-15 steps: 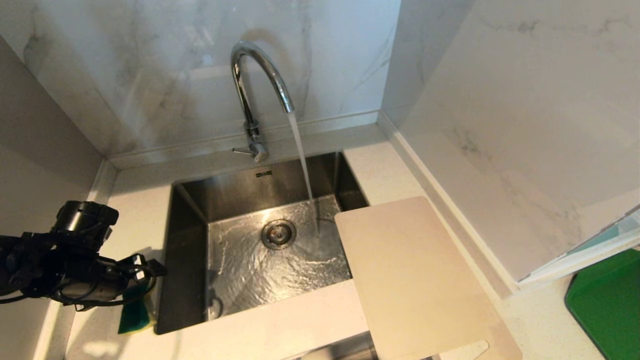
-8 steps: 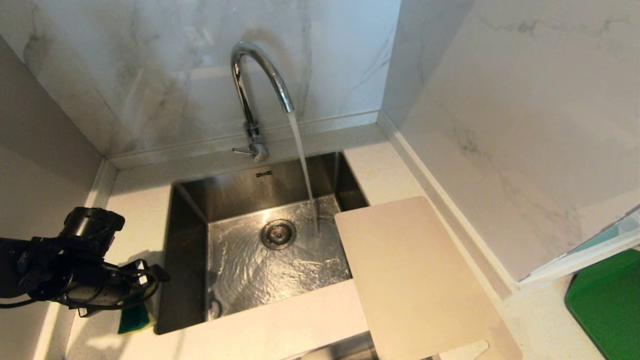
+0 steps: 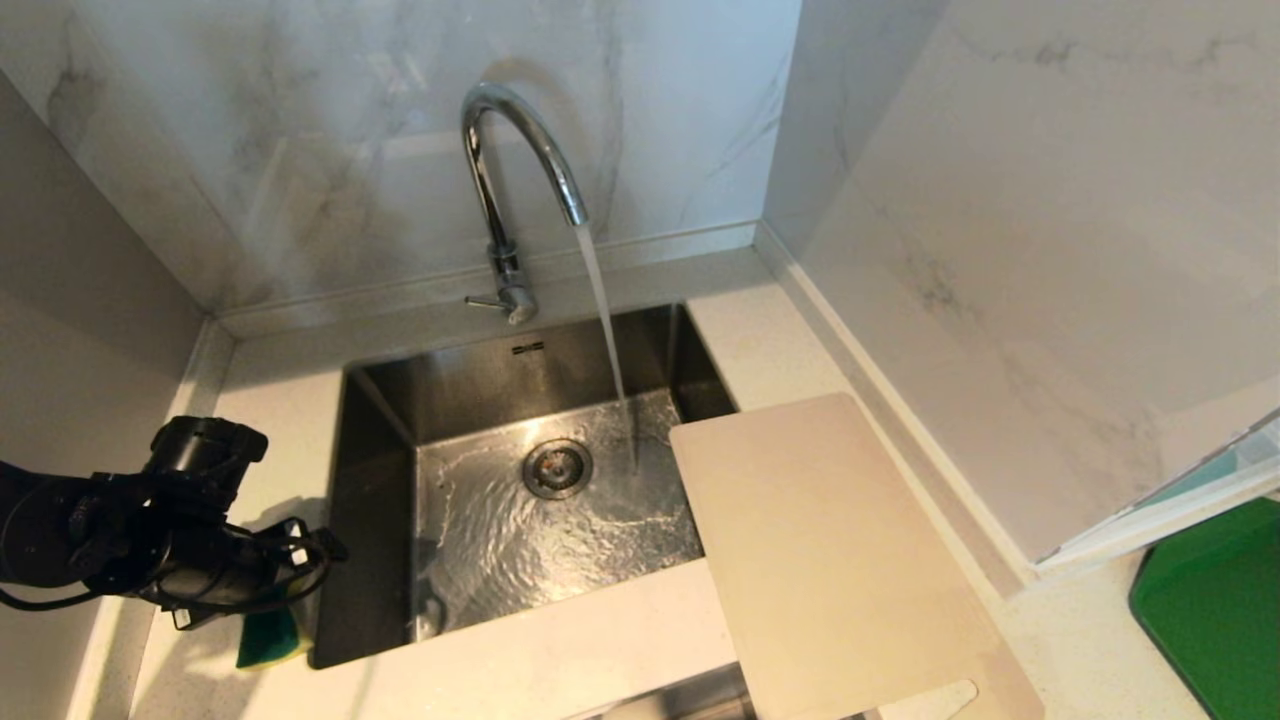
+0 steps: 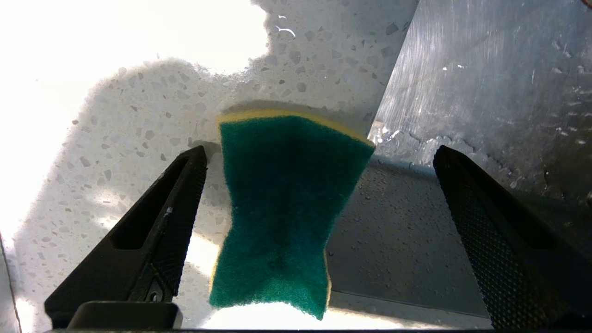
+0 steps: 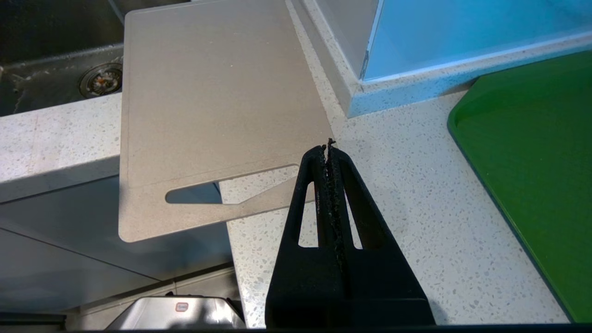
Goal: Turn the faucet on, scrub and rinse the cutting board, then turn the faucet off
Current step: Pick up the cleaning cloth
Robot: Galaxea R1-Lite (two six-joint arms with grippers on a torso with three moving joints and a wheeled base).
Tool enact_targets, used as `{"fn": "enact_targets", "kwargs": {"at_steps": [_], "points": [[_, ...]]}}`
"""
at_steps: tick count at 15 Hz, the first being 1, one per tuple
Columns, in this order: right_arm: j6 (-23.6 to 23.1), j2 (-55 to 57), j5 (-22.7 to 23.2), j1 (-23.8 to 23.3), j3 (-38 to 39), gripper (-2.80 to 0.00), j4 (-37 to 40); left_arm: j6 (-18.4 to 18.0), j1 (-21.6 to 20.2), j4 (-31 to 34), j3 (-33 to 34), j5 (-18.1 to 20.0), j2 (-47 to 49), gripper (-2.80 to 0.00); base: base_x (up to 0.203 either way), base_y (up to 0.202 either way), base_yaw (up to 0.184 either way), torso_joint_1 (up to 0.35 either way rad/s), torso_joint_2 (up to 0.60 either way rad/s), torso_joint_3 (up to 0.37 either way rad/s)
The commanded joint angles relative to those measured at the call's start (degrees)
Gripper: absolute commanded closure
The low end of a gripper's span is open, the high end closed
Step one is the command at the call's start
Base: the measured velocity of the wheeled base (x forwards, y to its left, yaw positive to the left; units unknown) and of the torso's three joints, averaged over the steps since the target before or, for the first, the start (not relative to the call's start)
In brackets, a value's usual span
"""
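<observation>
The chrome faucet (image 3: 510, 180) stands behind the sink, and water streams from its spout into the basin. The pale beige cutting board (image 3: 830, 560) lies flat on the counter right of the sink, one corner over the basin and its handle slot (image 5: 203, 187) past the counter's front edge. A green and yellow sponge (image 4: 282, 208) lies on the counter at the sink's left rim. My left gripper (image 4: 320, 152) hangs open just above the sponge, one finger on either side and neither touching it. My right gripper (image 5: 328, 148) is shut on nothing, over the counter near the board's handle end.
The steel sink (image 3: 380, 400) has a wet floor and a round drain (image 3: 557, 467). A dark green mat (image 3: 1210, 610) lies at the far right. Marble walls close in the back and right, and a wall stands close on the left.
My left arm has sunk lower and slightly rightward over the sponge, fingers staying open. Water keeps running. The board and the right gripper have not moved.
</observation>
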State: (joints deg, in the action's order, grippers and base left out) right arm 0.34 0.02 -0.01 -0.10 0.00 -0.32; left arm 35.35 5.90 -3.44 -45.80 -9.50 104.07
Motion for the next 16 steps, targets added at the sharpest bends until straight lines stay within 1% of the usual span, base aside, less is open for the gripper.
{"fn": "enact_targets", "kwargs": {"at_steps": [1,2,6,13,16], "points": [[0.0,0.0,0.0,0.0,0.0,0.00,0.0,0.4,0.0,0.0,0.0,0.0,0.4,-1.12,0.000,0.000,0.000,0.000,0.00,0.000],[0.0,0.0,0.0,0.0,0.0,0.00,0.0,0.7,0.0,0.0,-0.1,0.0,0.3,0.00,0.000,0.000,0.000,0.000,0.00,0.000],[0.0,0.0,0.0,0.0,0.0,0.00,0.0,-0.9,-1.3,0.1,-0.2,0.0,0.2,0.00,0.000,0.000,0.000,0.000,0.00,0.000],[0.0,0.0,0.0,0.0,0.0,0.00,0.0,-2.3,-1.4,0.6,-1.0,0.2,-0.8,0.00,0.000,0.000,0.000,0.000,0.00,0.000],[0.0,0.0,0.0,0.0,0.0,0.00,0.0,-2.3,-1.3,3.2,-2.3,0.5,-4.5,0.00,0.000,0.000,0.000,0.000,0.00,0.000]]}}
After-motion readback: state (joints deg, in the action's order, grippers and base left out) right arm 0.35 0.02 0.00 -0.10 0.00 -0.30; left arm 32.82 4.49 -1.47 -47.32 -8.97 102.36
